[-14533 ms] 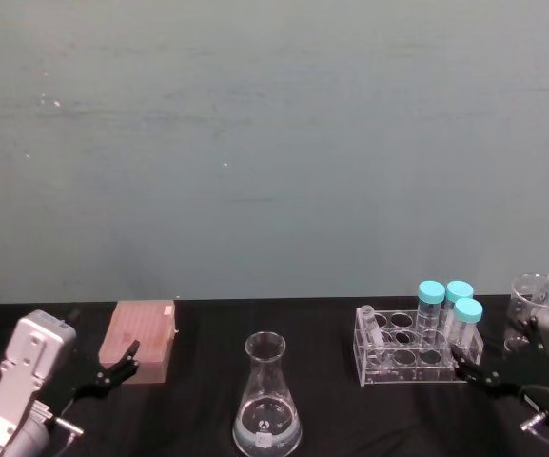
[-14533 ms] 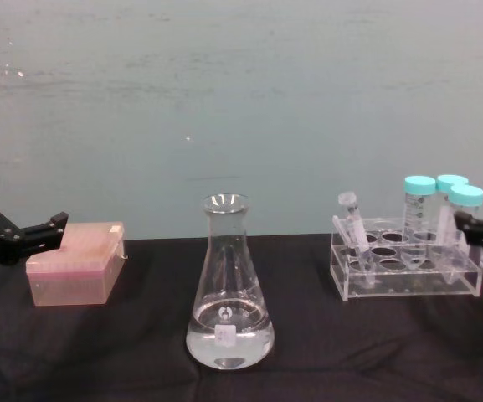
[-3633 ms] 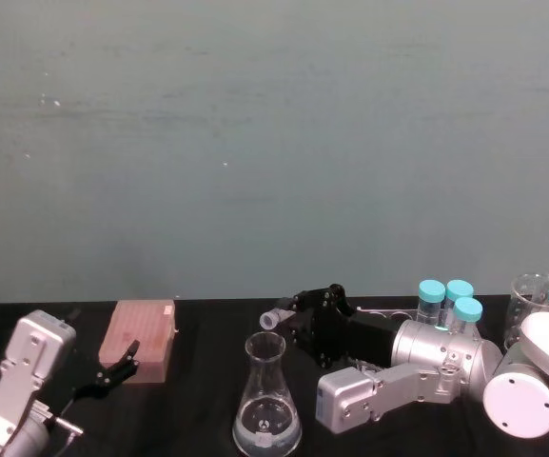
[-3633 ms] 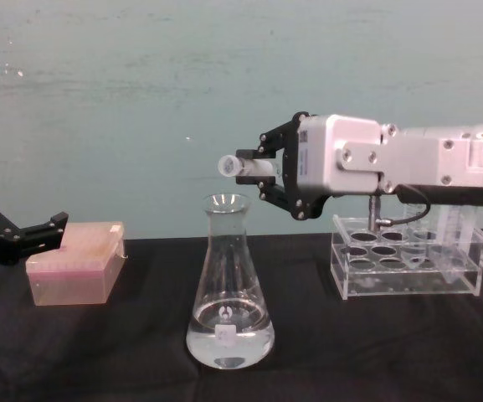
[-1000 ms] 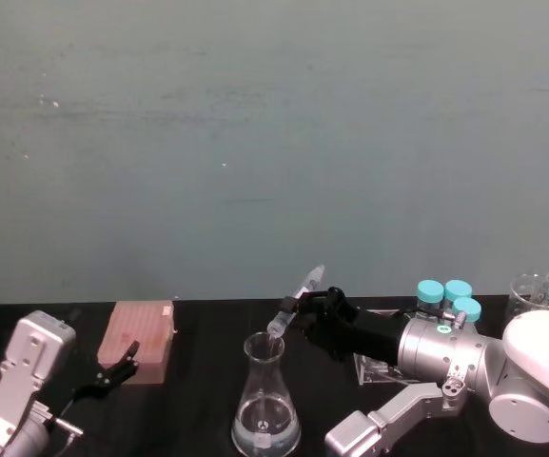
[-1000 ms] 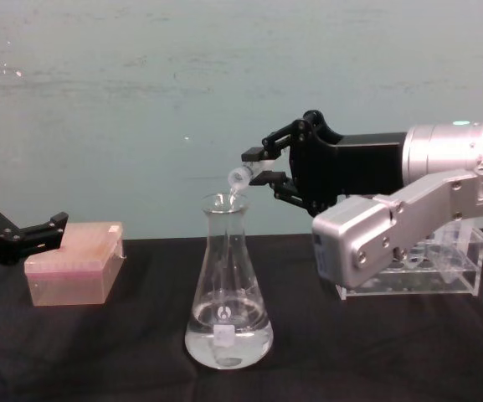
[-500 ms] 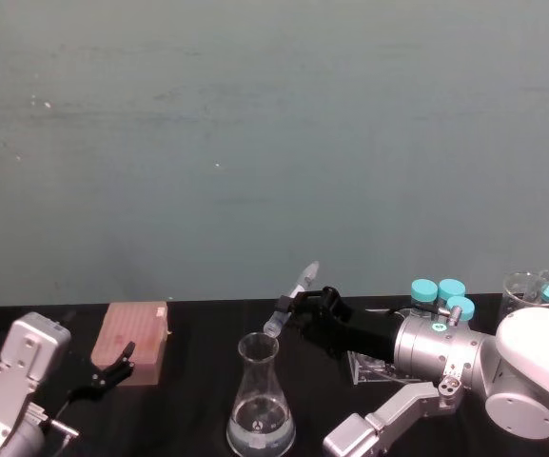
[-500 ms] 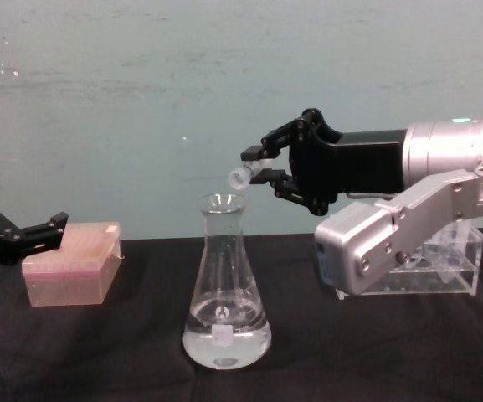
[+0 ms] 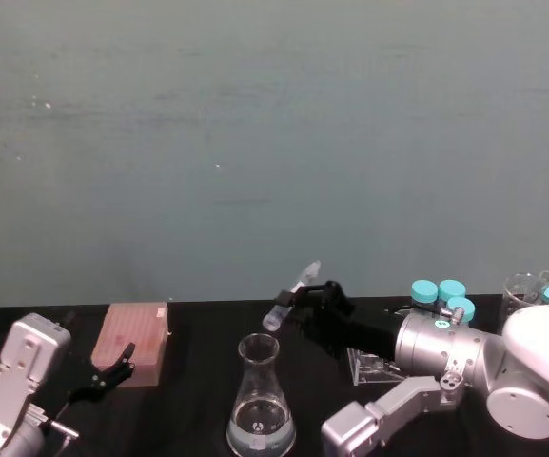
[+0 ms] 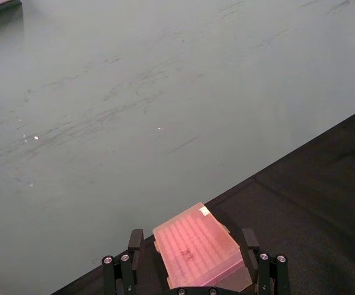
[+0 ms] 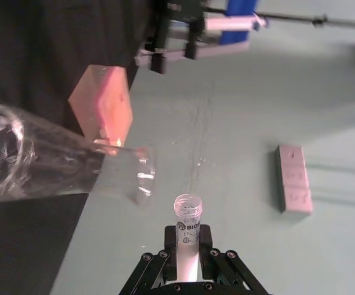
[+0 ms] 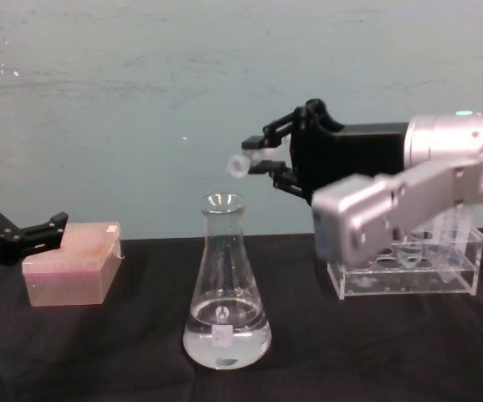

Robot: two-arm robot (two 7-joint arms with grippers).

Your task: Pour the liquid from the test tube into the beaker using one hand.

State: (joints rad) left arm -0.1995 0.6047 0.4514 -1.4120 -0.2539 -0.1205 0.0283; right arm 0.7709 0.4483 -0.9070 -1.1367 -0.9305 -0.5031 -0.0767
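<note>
The beaker [image 12: 227,285], a tall clear conical flask with a small white label, stands on the black table with clear liquid [image 12: 227,342] in its base. My right gripper [image 12: 262,159] is shut on the test tube [image 12: 239,165], a slim clear tube held a little above the flask's rim and slightly to its right. The tube [image 9: 288,297] tilts with its open mouth lower, toward the flask [image 9: 260,400]. In the right wrist view the tube [image 11: 187,236] points past the flask's neck [image 11: 60,166]. I cannot tell if liquid is in the tube. My left gripper [image 12: 23,239] rests open at the far left.
A pink box [image 12: 72,272] lies beside the left gripper, between its fingers [image 10: 134,243] in the left wrist view. A clear acrylic rack [image 12: 404,272] with teal-capped tubes [image 9: 441,293] stands to the right, partly behind my right arm. A small glass vessel [image 9: 526,290] sits far right.
The right gripper has lifted the test tube a little higher above the flask's rim than it was a second ago. The left arm has not moved.
</note>
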